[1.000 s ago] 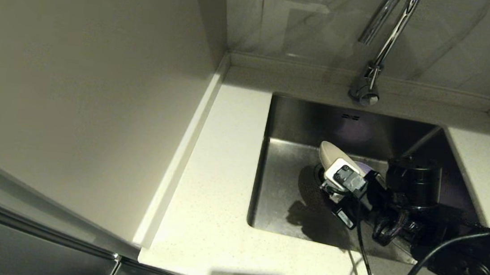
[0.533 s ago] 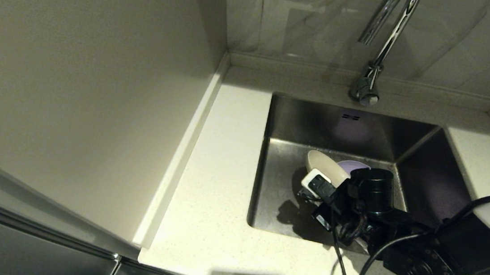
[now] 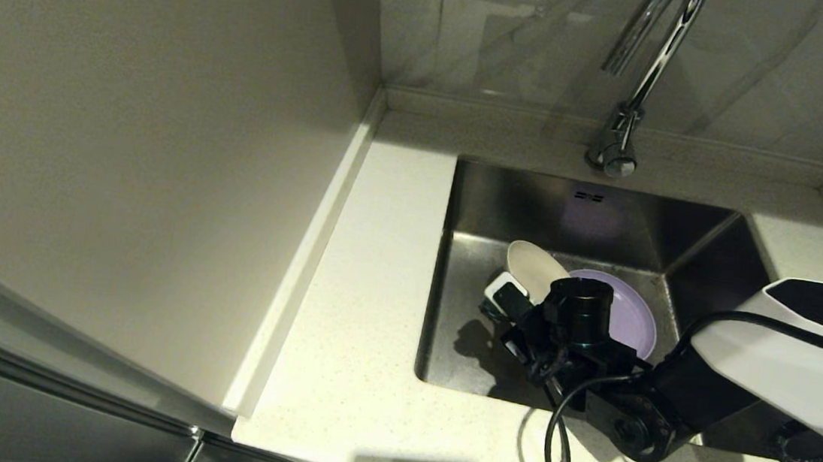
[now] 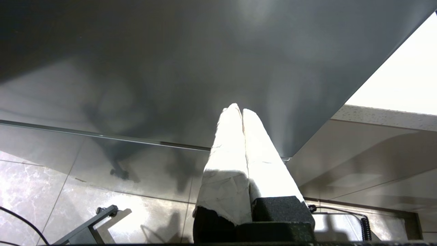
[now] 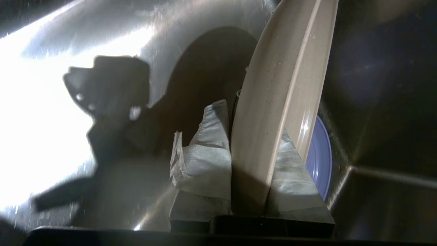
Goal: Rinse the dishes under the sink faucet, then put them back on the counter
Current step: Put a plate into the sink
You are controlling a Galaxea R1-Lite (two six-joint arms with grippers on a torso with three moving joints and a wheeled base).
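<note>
Inside the steel sink (image 3: 482, 200) my right gripper (image 3: 522, 302) (image 5: 254, 143) is shut on the rim of the beige plate (image 3: 532, 267) (image 5: 280, 85), holding it tilted on edge above the basin floor. The lavender plate (image 3: 626, 316) (image 5: 319, 157) lies flat on the sink bottom just to the right of it. The chrome faucet (image 3: 642, 72) rises from the back of the counter (image 3: 377, 273), its spout off to the right of the held plate. The white bowl is out of view. My left gripper (image 4: 239, 111) is shut and empty, parked below the counter, out of the head view.
A tall pale wall panel (image 3: 140, 144) bounds the counter on the left. Tiled wall (image 3: 775, 62) runs behind the faucet. A narrow strip of counter (image 3: 809, 262) lies right of the sink, partly under my right arm (image 3: 791, 366). The overflow slots (image 3: 588, 196) show on the back wall.
My right arm has swung left and toward the sink's front with the beige plate in its grip, uncovering the lavender plate on the sink floor. The left arm has not moved.
</note>
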